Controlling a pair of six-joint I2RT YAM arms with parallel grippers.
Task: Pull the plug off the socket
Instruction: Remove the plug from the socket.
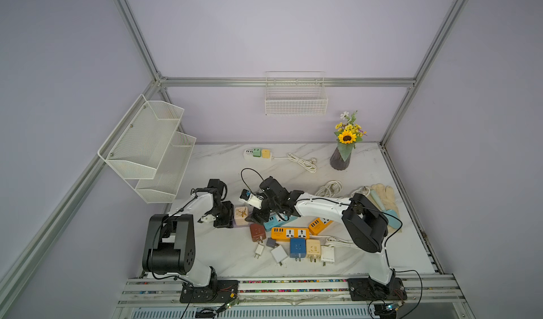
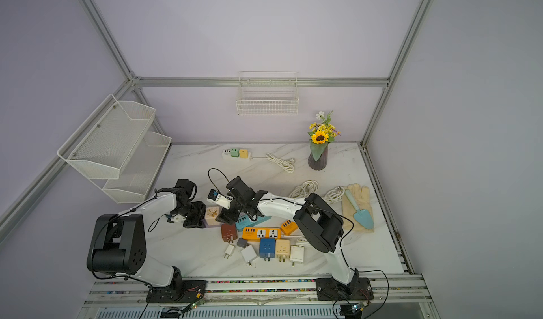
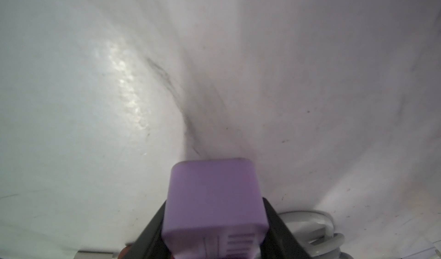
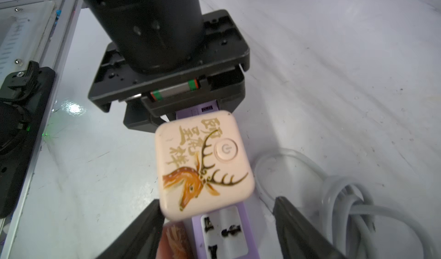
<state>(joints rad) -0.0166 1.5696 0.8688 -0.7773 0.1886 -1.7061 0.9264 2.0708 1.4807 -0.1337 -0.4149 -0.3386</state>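
On the bench (image 1: 223, 258), left tool (image 1: 224, 219) clamped on the purple socket strip (image 3: 212, 193), cream deer plug (image 4: 202, 164) atop it, right tool (image 4: 217, 203) spread apart astride the plug

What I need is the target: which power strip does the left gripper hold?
The purple power strip, carrying the deer plug; teal, orange and white strips lie outside the left gripper.

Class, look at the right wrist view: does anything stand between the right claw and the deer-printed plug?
Nothing visible does. The open right claw flanks the deer-printed plug; the left claw grips the purple socket strip beyond it.
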